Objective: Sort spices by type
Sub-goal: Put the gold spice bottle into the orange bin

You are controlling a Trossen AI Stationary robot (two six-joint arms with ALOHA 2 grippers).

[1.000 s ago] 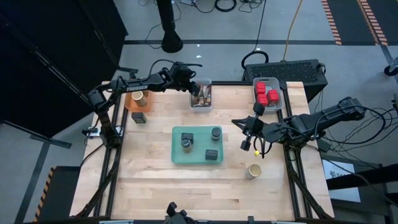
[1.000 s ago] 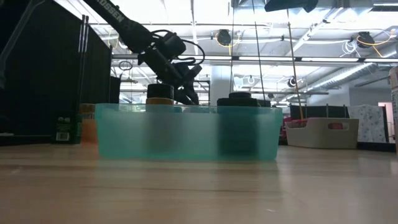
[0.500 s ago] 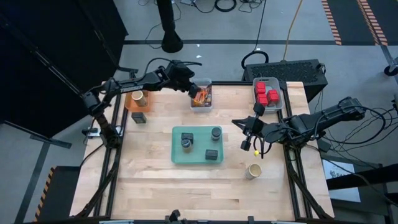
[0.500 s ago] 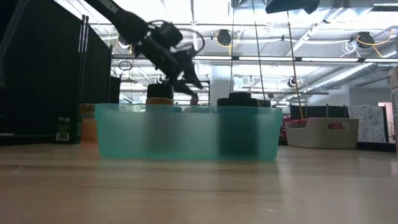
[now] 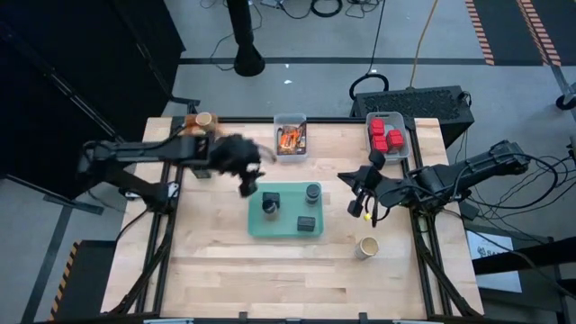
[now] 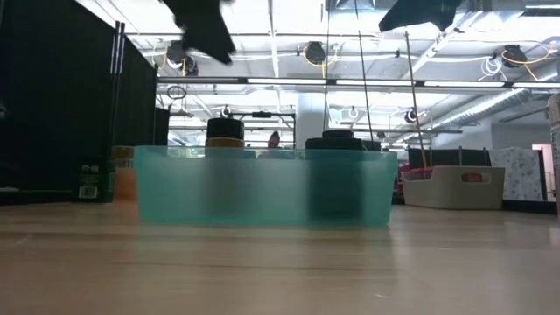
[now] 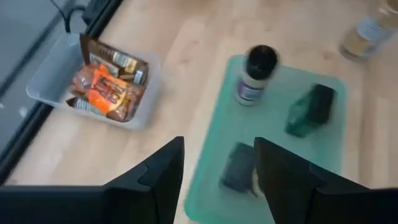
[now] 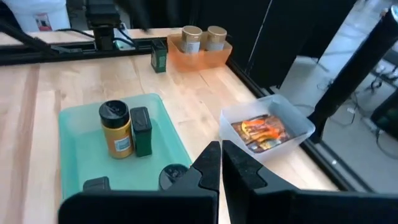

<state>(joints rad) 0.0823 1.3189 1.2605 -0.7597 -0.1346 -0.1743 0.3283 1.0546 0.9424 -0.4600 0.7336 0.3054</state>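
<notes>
I work on a light wooden surface (image 5: 225, 261) made of pale planks. Under it lies a smooth grey floor (image 5: 315, 40), with orange striped tape (image 5: 481, 31) near one corner. A tall black curtain wall (image 6: 52, 105) stands at one side. Far up, long bright ceiling lights (image 6: 350, 81) shine among silver pipes (image 6: 464, 109).

left arm leaves the packet bin

the left gripper (image 5: 245, 184) has swung away from the clear bin (image 5: 290, 138) and now hangs open by the far left corner of the teal tray (image 5: 285, 223), empty. the orange-red packets (image 7: 102, 86) it covered a second ago now lie exposed in that bin, behind the gripper.
</notes>
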